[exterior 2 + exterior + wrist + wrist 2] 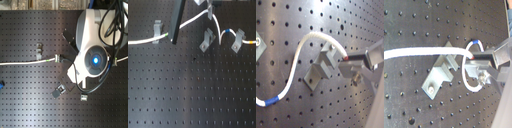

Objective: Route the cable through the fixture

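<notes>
white cable (188,23) curves across board past fixture (206,39).

The surface (188,95) is matt black metal, drilled all over with small holes. The fixture brackets (323,65) look like dull grey brushed metal, while the cable (301,50) has a smooth white sheath with a blue band (272,100). The arm's housing (92,30) is glossy white plastic

From my station, the cable (193,21) runs off the board's edge at the first exterior view's left. In the second exterior view the arm (92,55) hides its middle stretch. I can make out the gripper (351,67) jaws closed on the cable.
</notes>
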Robot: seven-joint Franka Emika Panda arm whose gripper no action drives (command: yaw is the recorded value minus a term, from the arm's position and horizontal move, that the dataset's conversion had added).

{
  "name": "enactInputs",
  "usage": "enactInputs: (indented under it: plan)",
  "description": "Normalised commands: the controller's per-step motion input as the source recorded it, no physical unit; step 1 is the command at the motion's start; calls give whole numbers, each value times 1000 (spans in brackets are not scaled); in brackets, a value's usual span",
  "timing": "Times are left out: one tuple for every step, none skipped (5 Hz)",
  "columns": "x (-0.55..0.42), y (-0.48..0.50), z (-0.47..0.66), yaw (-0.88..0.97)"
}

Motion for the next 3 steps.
enactInputs:
  plan:
    - [-272,-251,220,114]
    - [-375,-72,238,169]
    - [-174,17,167,0]
